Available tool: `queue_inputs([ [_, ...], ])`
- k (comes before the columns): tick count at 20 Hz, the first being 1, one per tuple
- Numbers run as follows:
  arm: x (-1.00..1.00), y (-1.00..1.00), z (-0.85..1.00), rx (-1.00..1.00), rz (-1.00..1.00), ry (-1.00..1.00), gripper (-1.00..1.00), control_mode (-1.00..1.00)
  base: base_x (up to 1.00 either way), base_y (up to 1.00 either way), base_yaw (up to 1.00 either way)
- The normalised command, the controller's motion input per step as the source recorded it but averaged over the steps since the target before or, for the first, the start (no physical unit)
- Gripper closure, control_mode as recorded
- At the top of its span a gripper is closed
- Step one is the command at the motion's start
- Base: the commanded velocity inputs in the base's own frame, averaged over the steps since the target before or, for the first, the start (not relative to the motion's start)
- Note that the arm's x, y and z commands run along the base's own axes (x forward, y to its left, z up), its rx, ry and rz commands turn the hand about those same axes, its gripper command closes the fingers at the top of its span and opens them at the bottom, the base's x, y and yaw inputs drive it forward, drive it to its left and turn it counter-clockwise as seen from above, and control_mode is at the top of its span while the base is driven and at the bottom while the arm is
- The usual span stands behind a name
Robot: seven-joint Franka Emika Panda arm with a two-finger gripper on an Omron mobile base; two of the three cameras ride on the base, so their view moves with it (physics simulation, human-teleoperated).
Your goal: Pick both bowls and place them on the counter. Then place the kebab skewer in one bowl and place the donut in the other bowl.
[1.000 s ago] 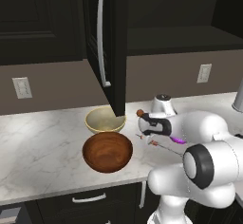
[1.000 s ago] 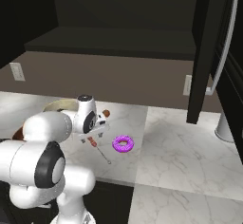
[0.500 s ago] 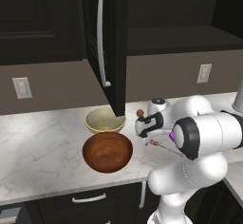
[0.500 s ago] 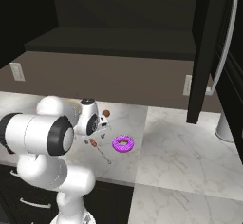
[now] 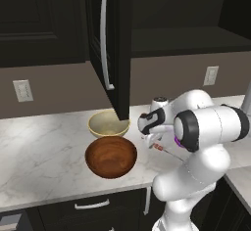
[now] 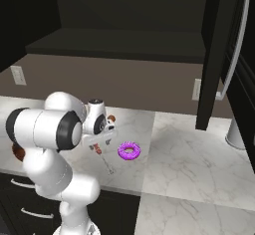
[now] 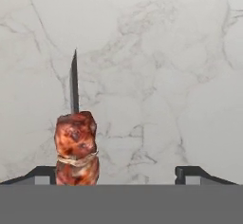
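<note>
A thin metal kebab skewer threaded with small reddish-brown meat pieces [image 7: 76, 147] lies flat on the white, grey-veined marble counter [image 5: 44, 151], just to the right of the two bowls. In the hand view its pointed metal end runs away from the camera, and a chunk of glazed meat sits close to the left finger [image 7: 35, 175].

The skewer looks light, stiff and narrow. Its bare metal is probably slippery, and it lies so low on the stone that a grip on the rod alone could slide off. The meat looks like the better place to take hold, being thicker and rougher.

The two dark fingers stand wide apart with nothing held between them. The meat lies toward the left finger rather than centred in the gap.

A dark reddish-brown, wood-like round bowl [image 5: 111, 156] sits upright at the counter's front, with a pale cream-yellow glossy bowl [image 5: 108, 124] just behind it. A small ring donut with purple-magenta icing [image 6: 129, 151] rests on the counter close beside the skewer.

The robot's white arm covers only part of the skewer in both base views. Its looped end can be made out in the right one. Whether the fingers touch the counter is unclear.
</note>
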Motion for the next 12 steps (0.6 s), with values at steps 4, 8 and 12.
queue_inputs([
  [4,0.0,0.01,-0.48,0.0,0.0,0.0,1.0,-1.0,0.0,0.0,0.0],
  [8,-0.17,0.04,-0.63,0.0,0.0,0.0,1.0,-1.0,0.0,0.0,0.0],
  [12,-0.27,0.21,-0.63,-0.01,0.0,-0.01,1.0,-1.0,0.0,0.0,0.0],
])
